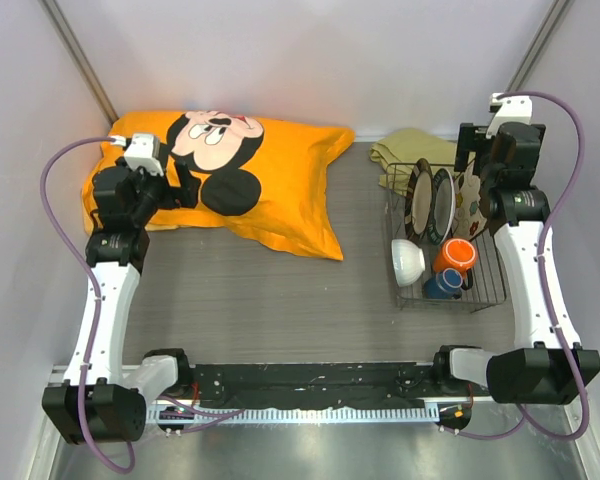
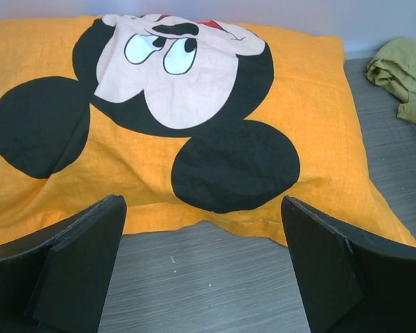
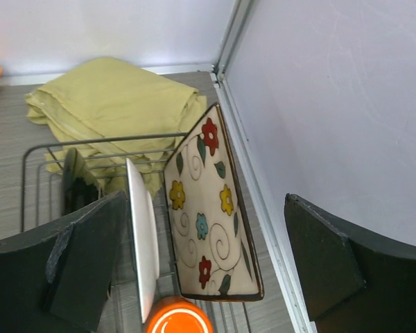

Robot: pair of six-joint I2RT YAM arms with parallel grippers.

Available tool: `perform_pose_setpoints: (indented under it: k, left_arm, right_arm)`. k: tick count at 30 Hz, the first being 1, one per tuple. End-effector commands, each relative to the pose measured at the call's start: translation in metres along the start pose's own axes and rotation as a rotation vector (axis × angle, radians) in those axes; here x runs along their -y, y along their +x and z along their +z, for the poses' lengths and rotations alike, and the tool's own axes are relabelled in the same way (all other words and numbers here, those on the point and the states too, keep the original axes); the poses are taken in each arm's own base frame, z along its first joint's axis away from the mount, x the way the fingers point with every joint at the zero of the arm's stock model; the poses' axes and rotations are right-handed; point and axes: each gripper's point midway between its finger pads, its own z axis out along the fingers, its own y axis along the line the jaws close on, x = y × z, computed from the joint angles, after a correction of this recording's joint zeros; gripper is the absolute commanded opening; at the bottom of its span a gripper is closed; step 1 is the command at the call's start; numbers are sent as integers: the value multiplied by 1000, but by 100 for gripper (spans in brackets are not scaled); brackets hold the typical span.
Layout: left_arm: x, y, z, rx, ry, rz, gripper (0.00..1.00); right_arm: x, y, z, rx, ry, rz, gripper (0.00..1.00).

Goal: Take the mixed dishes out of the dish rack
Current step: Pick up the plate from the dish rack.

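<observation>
Dark metal wire dish rack (image 1: 450, 304) stands at the table's right side with every dish in it. The square cream floral plate (image 3: 208, 215), white plate with dark patterned rim (image 1: 442, 205) and round brown dark-rimmed plate (image 1: 420, 200) stand on edge at the back, with the white bowl (image 1: 408, 262), orange mug (image 1: 456, 255) and small dark-blue cup (image 1: 442, 285) in front. The right gripper (image 3: 205, 232) hovers above the floral one with its jaws spread wide, and the left gripper (image 2: 201, 236), likewise spread, hangs over the grey wood-grain table (image 2: 215, 277) beside the orange Mickey Mouse pillow (image 2: 319, 118).

Top external: you look down from above-behind the arm bases, far off. Left wrist: near, orange cartoon-mouse pillow (image 2: 194, 139) ahead of left claw (image 2: 201, 201). Right wrist: near, dark metal wire dish rack (image 3: 104, 141) under right claw (image 3: 204, 198). All three share the olive-green folded cloth (image 1: 410, 150).
</observation>
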Motion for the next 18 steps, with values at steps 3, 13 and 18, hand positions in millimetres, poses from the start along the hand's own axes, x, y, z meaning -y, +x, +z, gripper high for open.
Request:
perform_pose_setpoints:
  k: [3, 13, 18]
  left_arm:
    - [4, 3, 1, 13, 42, 61, 100]
    - [4, 28, 13, -79, 80, 89, 100]
    - [5, 35, 15, -98, 95, 89, 100]
  right_arm:
    - [19, 15, 16, -83, 94, -71, 99]
    - [41, 60, 48, -222, 107, -78, 95]
    - [40, 85, 62, -278, 45, -65, 90]
